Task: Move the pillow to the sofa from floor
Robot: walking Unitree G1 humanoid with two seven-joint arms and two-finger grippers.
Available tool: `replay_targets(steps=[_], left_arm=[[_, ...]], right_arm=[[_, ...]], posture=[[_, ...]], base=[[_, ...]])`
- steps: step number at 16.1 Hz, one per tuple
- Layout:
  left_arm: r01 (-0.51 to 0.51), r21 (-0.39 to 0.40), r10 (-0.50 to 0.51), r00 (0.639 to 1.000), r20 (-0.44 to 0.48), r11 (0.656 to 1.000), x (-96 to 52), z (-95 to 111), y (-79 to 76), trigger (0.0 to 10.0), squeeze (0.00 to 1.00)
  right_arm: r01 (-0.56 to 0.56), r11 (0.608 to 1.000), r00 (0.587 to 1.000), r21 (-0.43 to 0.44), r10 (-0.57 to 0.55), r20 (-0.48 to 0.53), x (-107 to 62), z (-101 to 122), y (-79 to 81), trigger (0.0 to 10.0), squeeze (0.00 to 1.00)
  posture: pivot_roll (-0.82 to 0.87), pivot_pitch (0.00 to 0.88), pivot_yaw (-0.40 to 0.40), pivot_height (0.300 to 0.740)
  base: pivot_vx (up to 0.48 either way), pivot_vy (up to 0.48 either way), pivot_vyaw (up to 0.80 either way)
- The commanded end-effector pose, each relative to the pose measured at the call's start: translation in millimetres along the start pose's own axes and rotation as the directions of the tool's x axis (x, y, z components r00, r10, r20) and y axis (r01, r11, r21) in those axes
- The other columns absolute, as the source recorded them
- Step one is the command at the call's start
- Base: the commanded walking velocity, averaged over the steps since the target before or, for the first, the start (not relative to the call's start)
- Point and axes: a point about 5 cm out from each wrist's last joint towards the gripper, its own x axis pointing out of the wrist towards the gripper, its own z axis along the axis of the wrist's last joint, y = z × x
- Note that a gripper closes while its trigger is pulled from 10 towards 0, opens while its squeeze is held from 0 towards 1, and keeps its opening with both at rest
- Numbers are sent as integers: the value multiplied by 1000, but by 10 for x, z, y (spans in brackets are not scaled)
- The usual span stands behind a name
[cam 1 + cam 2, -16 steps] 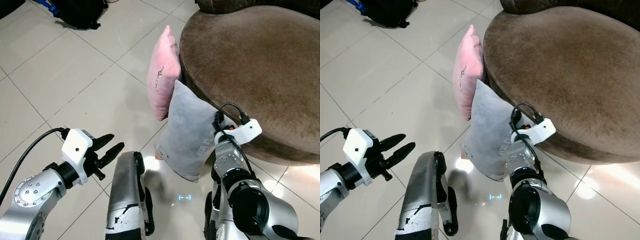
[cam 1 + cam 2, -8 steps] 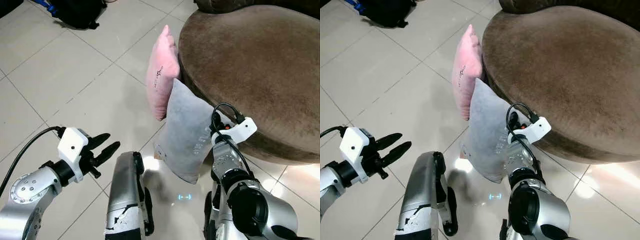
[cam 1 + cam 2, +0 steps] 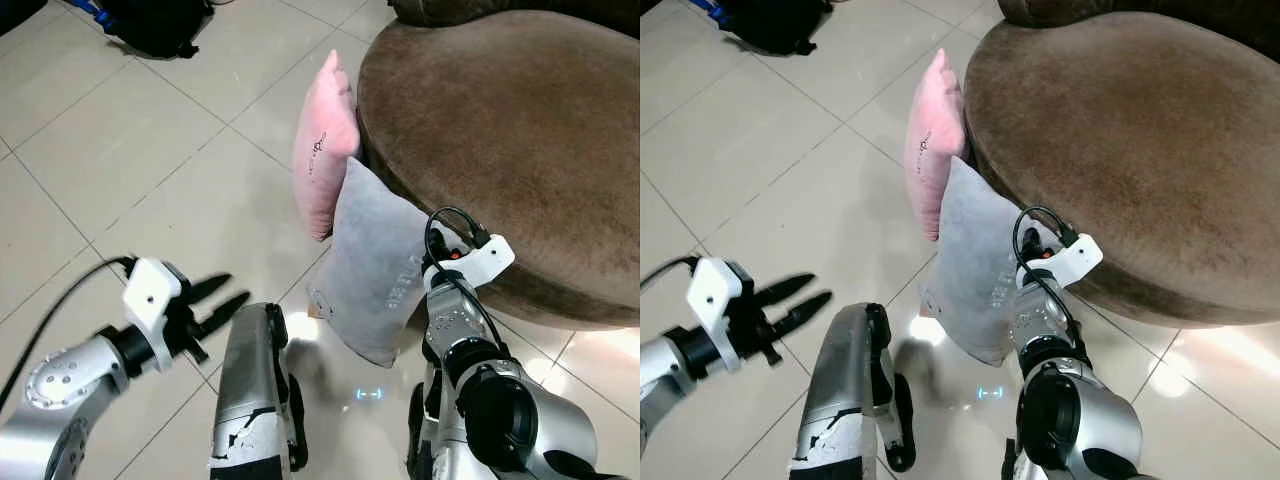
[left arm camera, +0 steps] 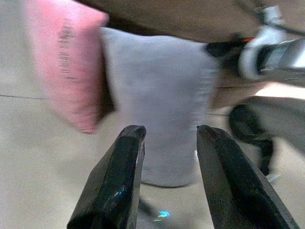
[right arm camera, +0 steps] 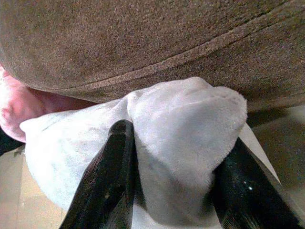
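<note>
A grey pillow (image 3: pixel 378 270) stands on edge on the tiled floor, leaning on the front of the round brown sofa (image 3: pixel 520 130). My right gripper (image 5: pixel 174 181) is shut on the grey pillow's right corner (image 5: pixel 183 129), a fold of fabric bunched between its fingers (image 5: pixel 112 179). A pink pillow (image 3: pixel 325 145) leans on the sofa just behind the grey one. My left gripper (image 3: pixel 222 300) is open, low at the left above the floor, pointing toward the grey pillow (image 4: pixel 159 100) and apart from it.
A black bag (image 3: pixel 160 25) lies on the floor at the far left. My own leg (image 3: pixel 250 390) stands between the two arms. Pale floor tiles (image 3: pixel 130 150) stretch out to the left of the pillows.
The grey pillow has stayed in place on the floor, held by my right gripper. My left gripper has wavered near the floor, ending at about the same height and blurred.
</note>
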Motion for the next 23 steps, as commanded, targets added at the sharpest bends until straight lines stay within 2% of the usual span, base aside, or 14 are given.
replay_targets(steps=[1, 3, 9, 13, 14, 15, 17, 18, 19, 20, 21, 22, 23], left_arm=[[66, -37, -67, 998, -19, 997, -36, -26, -76, 10000, 0], [107, -65, -110, 993, -36, 992, -43, -58, -134, 10000, 0], [98, -75, -102, 994, -46, 992, 15, -90, -98, 10000, 0], [66, -82, -69, 997, -25, 994, 177, -144, -24, 10000, 0], [48, -80, -50, 999, -20, 996, 194, -154, 1, 10000, 0], [1, -82, -2, 1000, -7, 997, 218, -176, 62, 10000, 0], [-35, -88, 36, 999, 5, 996, 226, -192, 102, 10000, 0], [-54, -83, 55, 998, 15, 995, 250, -197, 121, 10000, 0], [-74, -87, 78, 996, 36, 993, 291, -191, 141, 10000, 0], [-134, -98, 145, 984, 108, 986, 424, -119, 197, 10000, 0], [-157, -103, 170, 976, 133, 982, 490, -85, 225, 10000, 0], [-182, -53, 189, 965, 181, 982, 543, 51, -27, 10000, 0], [-192, -19, 192, 962, 195, 981, 600, 142, -79, 10000, 0]], right_arm=[[2, 1000, 999, -5, -3, -40, -44, -115, -33, 0, 0], [-2, 1000, 999, -3, 1, -41, -42, -114, -30, 0, 0], [-41, 999, 998, -8, 40, -52, -36, -128, 32, 0, 0], [-159, 987, 983, 1, 158, -90, -82, -240, 130, 0, 0], [-203, 979, 974, 3, 203, -97, -93, -265, 188, 0, 0], [-304, 953, 947, -3, 302, -110, -127, -309, 326, 0, 0], [-384, 923, 920, -4, 382, -90, -175, -301, 467, 0, 0], [-428, 904, 902, -12, 427, -59, -221, -241, 572, 0, 0], [-477, 879, 879, 16, 477, -2, -304, -103, 747, 0, 0], [-565, 824, 818, 37, 554, 154, -552, 360, 1179, 0, 0], [-584, 811, 799, 34, 567, 203, -626, 521, 1299, 0, 0], [-590, 806, 755, -36, 567, 328, -695, 993, 1520, 0, 0], [-572, 816, 740, -77, 554, 382, -732, 1182, 1552, 0, 0]], posture=[[329, 306, 139, 515], [326, 302, 136, 515], [312, 279, 120, 515], [263, 232, 86, 515], [249, 218, 75, 515], [224, 198, 62, 515], [201, 180, 53, 515], [158, 146, 37, 515], [120, 113, 34, 515], [54, 70, 34, 515], [46, 68, 35, 515], [7, 63, 40, 515], [-2, 32, 40, 515]], base=[[0, 0, 0], [0, 0, 0], [0, 0, 0], [0, 0, 0], [0, 0, 0], [0, 0, 0], [0, 0, 0], [0, 0, 0], [0, 0, 0], [0, 0, 0], [0, 0, 0], [0, 0, 0], [0, 0, 0]])
